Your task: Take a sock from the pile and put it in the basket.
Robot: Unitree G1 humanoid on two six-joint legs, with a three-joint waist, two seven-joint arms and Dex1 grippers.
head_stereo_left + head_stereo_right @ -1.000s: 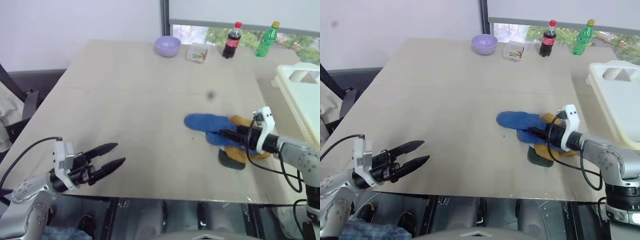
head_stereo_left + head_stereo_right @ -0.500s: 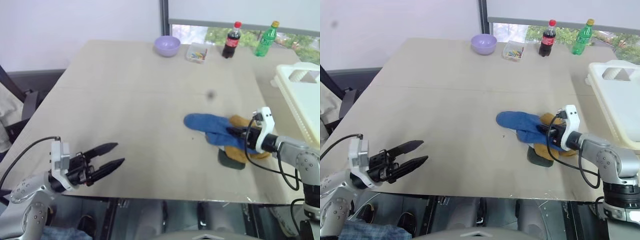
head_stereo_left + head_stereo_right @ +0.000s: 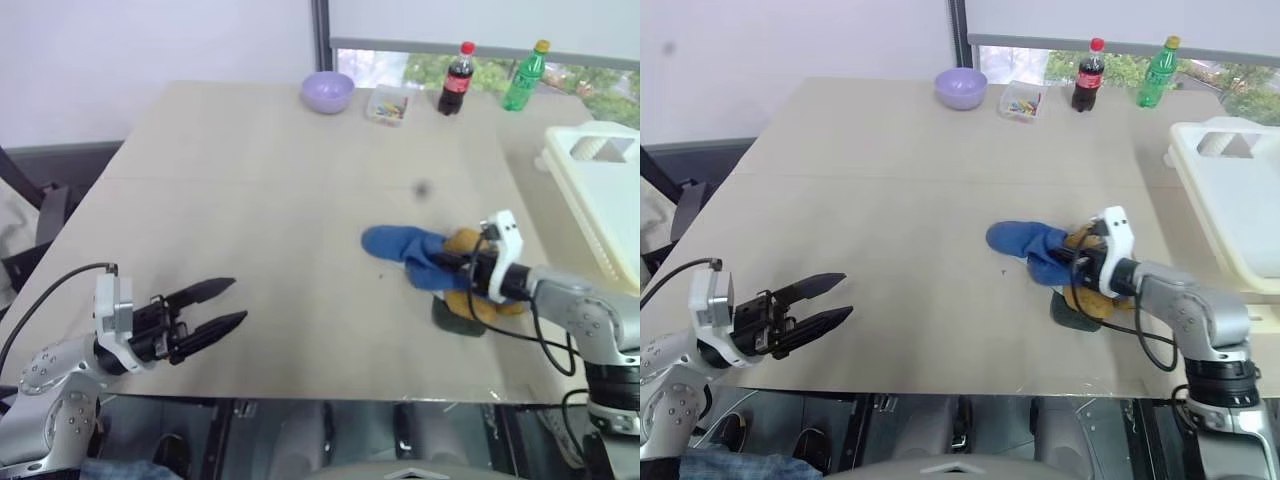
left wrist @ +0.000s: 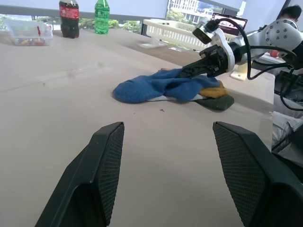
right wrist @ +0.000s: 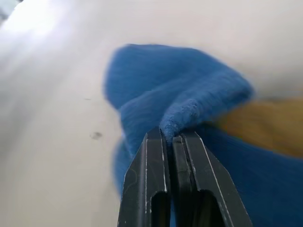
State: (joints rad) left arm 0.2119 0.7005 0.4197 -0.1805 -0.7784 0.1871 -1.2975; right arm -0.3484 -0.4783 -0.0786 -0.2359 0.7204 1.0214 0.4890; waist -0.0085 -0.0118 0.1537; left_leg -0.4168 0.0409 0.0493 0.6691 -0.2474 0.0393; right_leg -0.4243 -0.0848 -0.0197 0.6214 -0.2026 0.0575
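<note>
The left gripper [image 3: 225, 305] hovers over the near left corner of the table [image 3: 260, 190], its two black fingers [image 4: 99, 165] spread apart with nothing between them and nothing touching them. Well to its right, the right gripper [image 5: 171, 137] reaches in from the table's right edge with its fingers pressed together on a raised fold of the blue sock [image 5: 184, 104], pinching the fabric at their tips.

The pile [image 3: 445, 280] lies on the right half of the table, toward the near edge. The blue sock [image 3: 395, 245] spreads out flat toward the left, bunched up where the gripper grips it. A mustard yellow sock [image 3: 465, 300] lies partly under it, and a dark green one [image 3: 455, 322] pokes out at the side nearest the table's front edge.

The basket [image 3: 600, 190], cream-white with slotted sides and a handle cut-out, sits at the table's right edge, apart from the pile.

The table is pale beige with a faint line across it. Along its far edge stand a lilac bowl [image 3: 328, 92], a small clear box [image 3: 390, 104] of coloured bits, a cola bottle [image 3: 456, 80] and a green bottle [image 3: 526, 76]. Behind these are a window and a plain wall.
</note>
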